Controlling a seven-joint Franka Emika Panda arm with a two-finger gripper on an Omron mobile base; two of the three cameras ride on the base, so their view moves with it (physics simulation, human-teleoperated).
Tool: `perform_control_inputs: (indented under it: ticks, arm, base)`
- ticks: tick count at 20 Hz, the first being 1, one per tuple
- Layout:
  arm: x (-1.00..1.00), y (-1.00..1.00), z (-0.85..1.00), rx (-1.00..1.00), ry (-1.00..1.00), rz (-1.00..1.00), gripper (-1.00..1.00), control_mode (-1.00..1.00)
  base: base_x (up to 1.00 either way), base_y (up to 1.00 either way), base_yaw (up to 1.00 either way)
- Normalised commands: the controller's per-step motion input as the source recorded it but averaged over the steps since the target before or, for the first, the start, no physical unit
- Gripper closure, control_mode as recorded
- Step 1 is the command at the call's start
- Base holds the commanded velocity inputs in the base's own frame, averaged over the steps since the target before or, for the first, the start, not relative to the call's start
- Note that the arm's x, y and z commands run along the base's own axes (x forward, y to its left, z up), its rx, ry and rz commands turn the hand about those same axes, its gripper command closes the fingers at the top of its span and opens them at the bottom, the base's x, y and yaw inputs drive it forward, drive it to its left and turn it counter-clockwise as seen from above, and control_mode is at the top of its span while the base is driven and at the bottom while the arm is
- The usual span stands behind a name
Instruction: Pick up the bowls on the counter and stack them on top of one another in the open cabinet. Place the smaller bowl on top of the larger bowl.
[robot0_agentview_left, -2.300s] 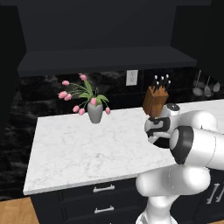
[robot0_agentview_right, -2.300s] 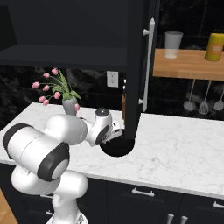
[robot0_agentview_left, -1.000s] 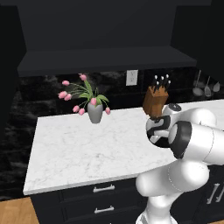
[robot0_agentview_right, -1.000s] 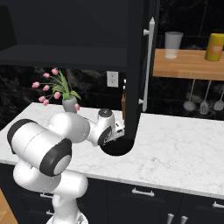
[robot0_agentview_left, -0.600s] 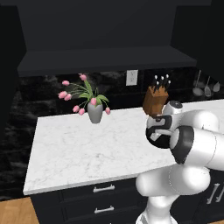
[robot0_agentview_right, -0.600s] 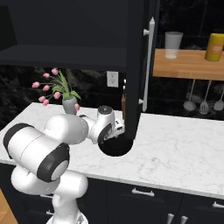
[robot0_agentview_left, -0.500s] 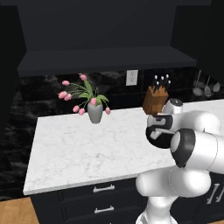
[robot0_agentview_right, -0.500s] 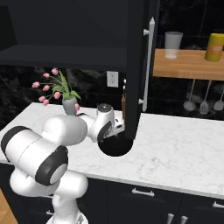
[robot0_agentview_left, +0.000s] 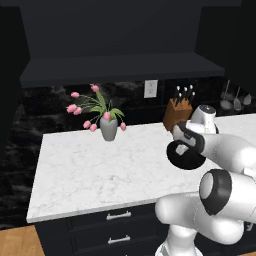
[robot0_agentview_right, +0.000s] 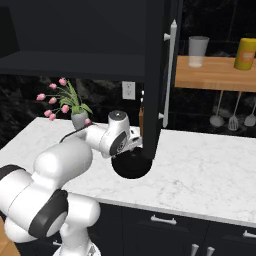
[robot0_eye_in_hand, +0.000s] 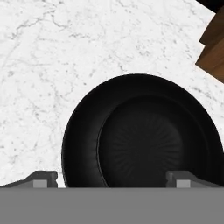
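Your pincer (robot0_eye_in_hand: 111, 177) hangs spread wide over the black bowl (robot0_eye_in_hand: 140, 135), which sits on the marble tabletop (robot0_eye_in_hand: 52, 57) beside the knife block (robot0_agentview_left: 176, 114), one tip outside the bowl's rim and the other over its inside.

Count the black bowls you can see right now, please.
1. A glossy black round bowl sits on the white marble counter, directly under the end effector, near the brown wooden knife block. A second bowl may be hidden behind the arm.

Marble counter (robot0_agentview_left: 100, 165): vase (robot0_agentview_left: 108, 129), knife block (robot0_agentview_left: 177, 113), seemingly bowl (robot0_eye_in_hand: 144, 135).
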Motion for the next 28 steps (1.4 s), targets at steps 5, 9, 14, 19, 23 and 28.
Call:
perform_control_inputs:
  ticks: [5, 9, 14, 19, 23, 28]
  arm:
    - [0.04, -0.37, 0.00, 0.00, 0.03, -0.22, -1.00, -1.00]
    - [0.18, -0.47, 0.00, 0.06, 0.07, -0.31, -1.00, -1.00]
    - [0.00, -0.71, 0.00, 0.21, 0.02, -0.28, -1.00, -1.00]
    - [0.00, -0.73, 0.00, 0.22, 0.00, -0.22, -1.00, -1.00]
    - [0.01, -0.24, -0.09, 0.06, 0.00, -0.19, -1.00, -1.00]
    - [0.07, -0.02, 0.00, 0.00, 0.05, -0.18, -1.00, -1.00]
  base:
    - [0.00, 0.00, 0.00]
    - [0.00, 0.00, 0.00]
    - [0.00, 0.00, 0.00]
    - [0.00, 0.00, 0.00]
    - [0.00, 0.00, 0.00]
    - [0.00, 0.00, 0.00]
